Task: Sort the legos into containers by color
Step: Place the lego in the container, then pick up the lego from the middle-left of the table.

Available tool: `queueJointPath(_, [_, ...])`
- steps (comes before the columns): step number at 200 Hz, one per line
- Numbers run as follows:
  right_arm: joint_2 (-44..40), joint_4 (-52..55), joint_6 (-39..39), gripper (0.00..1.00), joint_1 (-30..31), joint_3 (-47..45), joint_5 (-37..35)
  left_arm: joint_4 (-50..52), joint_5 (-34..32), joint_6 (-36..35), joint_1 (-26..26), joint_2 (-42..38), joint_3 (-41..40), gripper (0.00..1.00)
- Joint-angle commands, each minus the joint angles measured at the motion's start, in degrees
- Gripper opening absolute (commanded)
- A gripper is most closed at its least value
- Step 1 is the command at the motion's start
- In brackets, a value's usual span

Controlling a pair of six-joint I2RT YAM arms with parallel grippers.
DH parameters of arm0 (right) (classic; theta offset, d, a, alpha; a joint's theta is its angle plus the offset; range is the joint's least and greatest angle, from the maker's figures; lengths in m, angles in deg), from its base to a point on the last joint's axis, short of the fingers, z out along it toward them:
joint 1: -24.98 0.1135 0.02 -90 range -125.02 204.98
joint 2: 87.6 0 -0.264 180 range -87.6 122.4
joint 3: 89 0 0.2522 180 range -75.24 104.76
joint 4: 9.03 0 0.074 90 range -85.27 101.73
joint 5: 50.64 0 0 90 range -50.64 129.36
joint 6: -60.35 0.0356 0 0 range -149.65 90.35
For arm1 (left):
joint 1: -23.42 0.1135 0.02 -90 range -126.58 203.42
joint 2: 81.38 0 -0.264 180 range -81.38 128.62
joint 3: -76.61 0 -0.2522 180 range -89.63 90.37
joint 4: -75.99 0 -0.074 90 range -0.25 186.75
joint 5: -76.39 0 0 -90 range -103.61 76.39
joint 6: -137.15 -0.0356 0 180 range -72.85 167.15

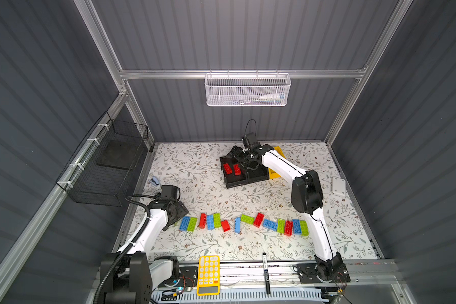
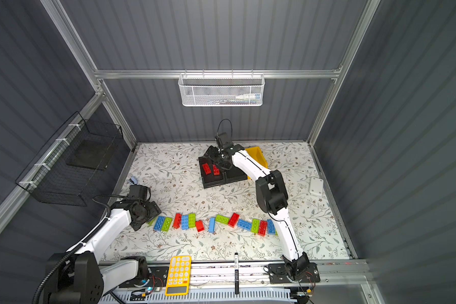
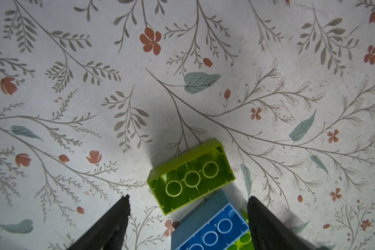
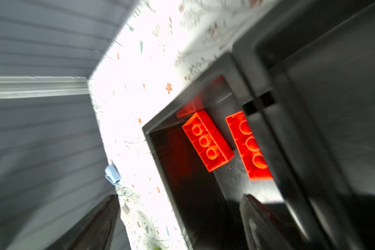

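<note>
A red brick (image 4: 207, 140) and a second red brick (image 4: 249, 147) lie hollow side up, side by side but apart, in the end black bin (image 1: 234, 184). I take that bin to be the home for red. My right jaws hang over it, spread wide with nothing between them, so I judge this drop is done. The next black bin (image 1: 258, 173) shows no bricks, and the yellow bin (image 2: 256, 154) sits behind my right arm, probably waiting for the other colours.

The rest of the bricks (image 1: 246, 219), red, blue and green mixed, lie in a loose row across the near part of the table (image 1: 195, 168).

At that row's left end my left jaws are also parted and empty, poised above a green brick (image 3: 191, 175) that lies hollow side up. It touches a blue brick (image 3: 212, 227), which sits between my fingertips. I judge that closing here could catch the blue one too, so I should centre on the green first.
</note>
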Motion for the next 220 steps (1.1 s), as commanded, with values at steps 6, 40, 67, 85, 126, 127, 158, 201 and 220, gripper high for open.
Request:
queueJointPath(6, [-7.5, -1.7, -2.5, 0.89, -1.8, -4.4, -1.2, -0.1, 0.7, -0.2, 0.5, 0.9, -0.2, 0.87])
queueJointPath(40, [-15.3, -3.6, -5.4, 0.87, -3.7, -12.4, -2.8, -1.8, 2.0, 0.1, 1.8, 2.3, -1.5, 0.87])
queueJointPath(67, [-19.8, -5.0, -6.7, 0.86, -4.9, -18.5, -4.0, -2.9, 2.2, -0.5, 2.4, 3.9, -1.0, 0.86])
queueJointPath(85, [-21.2, -5.7, -6.6, 0.86, -5.6, -21.4, -3.8, -4.0, 3.2, -0.6, 2.7, 5.9, -0.4, 0.86])
queueJointPath(126, [-22.5, -6.0, -6.3, 0.86, -6.0, -24.9, -3.5, -5.9, 5.8, 0.6, 2.7, 9.6, 1.5, 0.87])
queueJointPath(127, [-22.5, -6.1, -6.3, 0.86, -6.0, -25.0, -3.5, -5.9, 5.9, 0.7, 2.7, 9.6, 1.5, 0.87])
queueJointPath(158, [-22.7, -8.0, -6.3, 0.86, -6.4, -26.1, -3.3, -7.1, 7.5, 2.9, 2.7, 10.8, 1.9, 0.87])
queueJointPath(201, [-22.9, -8.6, -6.1, 0.85, -7.1, -27.9, -2.5, -7.4, 7.6, 5.5, 2.7, 11.9, 2.0, 0.85])
queueJointPath(220, [-23.0, -8.7, -6.0, 0.85, -7.6, -28.4, -2.4, -7.4, 7.3, 5.7, 2.8, 12.1, 2.1, 0.83])
